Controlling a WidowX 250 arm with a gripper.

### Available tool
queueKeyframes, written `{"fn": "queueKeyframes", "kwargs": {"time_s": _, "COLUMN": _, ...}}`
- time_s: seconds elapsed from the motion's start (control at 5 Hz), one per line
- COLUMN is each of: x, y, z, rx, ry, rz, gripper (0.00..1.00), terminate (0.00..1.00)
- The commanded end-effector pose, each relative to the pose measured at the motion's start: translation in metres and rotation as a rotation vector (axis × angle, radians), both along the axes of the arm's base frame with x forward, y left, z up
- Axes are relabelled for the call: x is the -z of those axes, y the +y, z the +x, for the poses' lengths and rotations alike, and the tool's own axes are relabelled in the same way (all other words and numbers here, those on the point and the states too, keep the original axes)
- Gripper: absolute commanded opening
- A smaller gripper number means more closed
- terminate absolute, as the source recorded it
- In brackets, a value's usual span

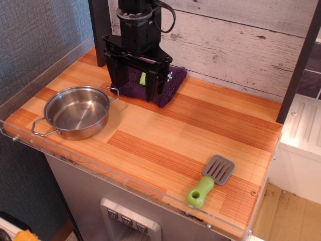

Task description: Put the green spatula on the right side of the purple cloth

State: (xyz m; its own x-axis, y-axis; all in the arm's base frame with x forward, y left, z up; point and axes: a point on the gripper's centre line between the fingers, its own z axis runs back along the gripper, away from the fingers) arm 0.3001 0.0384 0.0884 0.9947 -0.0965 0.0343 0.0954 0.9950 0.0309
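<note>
Purple cloth [168,85] half hidden behind gripper [135,85].

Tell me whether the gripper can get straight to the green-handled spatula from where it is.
Probably yes. The black gripper hangs over the dark purple fuzzy cloth at the back; the lime-green-handled, grey-bladed spatula lies alone near the front right edge, with bare wood between.

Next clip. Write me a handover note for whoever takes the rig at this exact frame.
Gripper: open, empty, low over the purple cloth at the back of the counter; a small light-green object shows between its fingers, on the cloth.
Green spatula: lying flat near the front right edge, far from the cloth, untouched.
Steel pot: front left, empty.
Done: nothing yet.
Left: pick up the spatula and set it to the right of the cloth.
</note>
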Motion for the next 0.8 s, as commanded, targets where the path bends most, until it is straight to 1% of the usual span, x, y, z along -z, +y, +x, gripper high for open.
{"fn": "queueKeyframes", "kwargs": {"time_s": 0.0, "x": 0.000, "y": 0.000, "z": 0.000, "rx": 0.000, "ry": 0.000, "rz": 0.000, "gripper": 1.00, "terminate": 0.00}}
{"fn": "queueKeyframes", "kwargs": {"time_s": 0.2, "x": 0.000, "y": -0.025, "z": -0.027, "rx": 0.097, "ry": -0.081, "rz": -0.020, "gripper": 1.00, "terminate": 0.00}}
{"fn": "queueKeyframes", "kwargs": {"time_s": 0.4, "x": 0.004, "y": -0.055, "z": -0.051, "rx": 0.216, "ry": -0.131, "rz": -0.055, "gripper": 1.00, "terminate": 0.00}}
{"fn": "queueKeyframes", "kwargs": {"time_s": 0.6, "x": 0.015, "y": -0.089, "z": -0.071, "rx": 0.256, "ry": -0.135, "rz": -0.079, "gripper": 1.00, "terminate": 0.00}}
